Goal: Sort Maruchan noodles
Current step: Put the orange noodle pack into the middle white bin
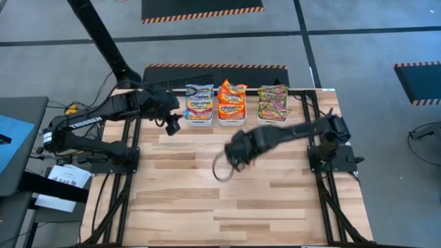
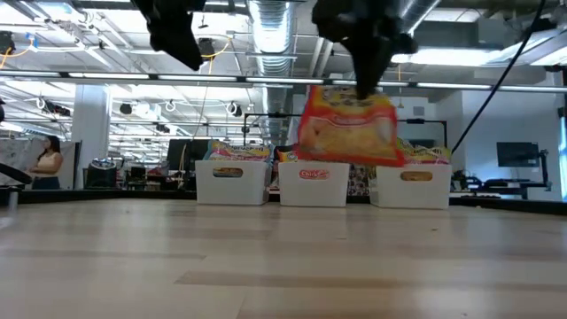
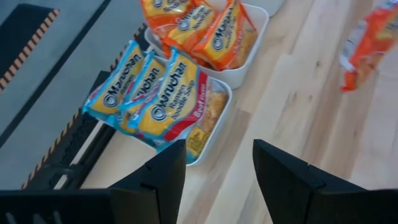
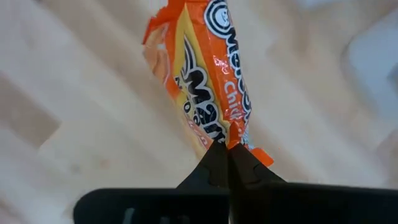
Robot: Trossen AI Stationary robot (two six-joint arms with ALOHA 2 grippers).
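My right gripper hangs over the middle of the table, shut on an orange-red Maruchan packet that is lifted off the wood. In the high view the gripper hides most of that packet. My left gripper is open and holds nothing; it hovers near the left white tray. Three white trays stand along the far edge. Pale yellow-blue packets fill the left one, orange-red packets the middle one and green-yellow packets the right one, all standing on edge. My right gripper pinches the orange-red packet by its sealed end edge between the two fingertips, coming from above and pointing down. The packet hangs below the fingers, slightly tilted and clear of the table.
The three trays line the far edge of the wooden table. The near half of the table shows bare wood. Cables and a blue-topped stand lie off the table's left side. A person stands far off in the room behind.
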